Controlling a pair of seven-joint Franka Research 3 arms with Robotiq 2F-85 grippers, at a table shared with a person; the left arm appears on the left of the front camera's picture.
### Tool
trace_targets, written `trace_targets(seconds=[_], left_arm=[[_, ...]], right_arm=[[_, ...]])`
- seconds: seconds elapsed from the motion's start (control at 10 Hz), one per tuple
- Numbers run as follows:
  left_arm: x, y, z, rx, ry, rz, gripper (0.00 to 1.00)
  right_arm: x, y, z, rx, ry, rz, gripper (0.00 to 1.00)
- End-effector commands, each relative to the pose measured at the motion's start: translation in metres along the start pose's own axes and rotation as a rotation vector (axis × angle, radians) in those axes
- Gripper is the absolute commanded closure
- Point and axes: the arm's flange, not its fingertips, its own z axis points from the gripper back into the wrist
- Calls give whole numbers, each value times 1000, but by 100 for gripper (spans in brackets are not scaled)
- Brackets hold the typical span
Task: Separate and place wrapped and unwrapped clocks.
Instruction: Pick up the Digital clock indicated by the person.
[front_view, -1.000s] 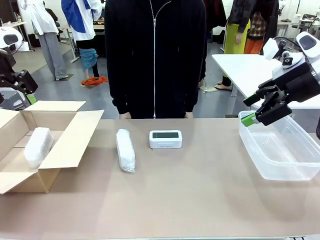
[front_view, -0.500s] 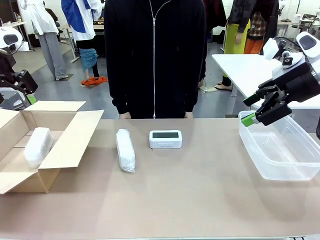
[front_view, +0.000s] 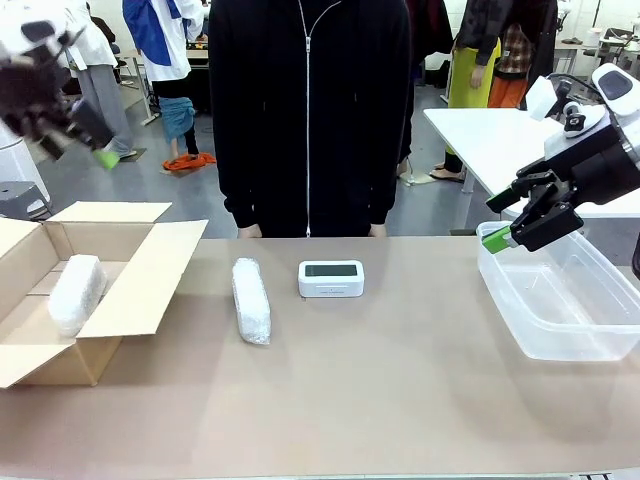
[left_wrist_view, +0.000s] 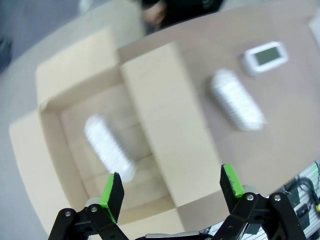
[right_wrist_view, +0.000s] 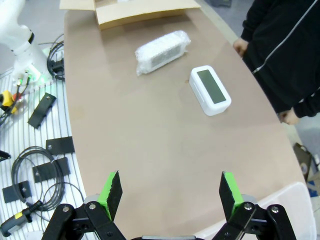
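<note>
- Wrapped clock (front_view: 251, 301): long axis near-to-far; bare clock (front_view: 331, 278) near it, long axis left-right, display up.
- Bare table (front_view: 400, 400) all round both.
- Left gripper (left_wrist_view: 170, 187), right gripper (right_wrist_view: 167, 192): jaws wide, empty.

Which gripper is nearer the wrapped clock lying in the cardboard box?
Left. The left gripper hangs open above the box and that wrapped clock; the right gripper is far across the table, over the clear bin.

Left pincer (left_wrist_view: 171, 190) high, blurred, jaws apart; right pincer (right_wrist_view: 170, 192) aloft, jaws apart
</note>
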Motion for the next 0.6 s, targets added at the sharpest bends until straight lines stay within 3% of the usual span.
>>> trace_targets(seconds=[0.0, 0.2, 0.4, 0.5], left_arm=[[-9, -31, 20, -315, -126, -295, 0], [-26, -48, 29, -526, -252, -591, 0], [-48, -53, 28, -578, -348, -697, 0], [-61, -61, 27, -542, -350, -728, 0]], right_arm=[[0, -3, -3, 24, -29, 10, 0], [0, -3, -3, 24, -29, 10, 0], [0, -3, -3, 24, -29, 10, 0], [0, -3, -3, 24, -29, 10, 0]])
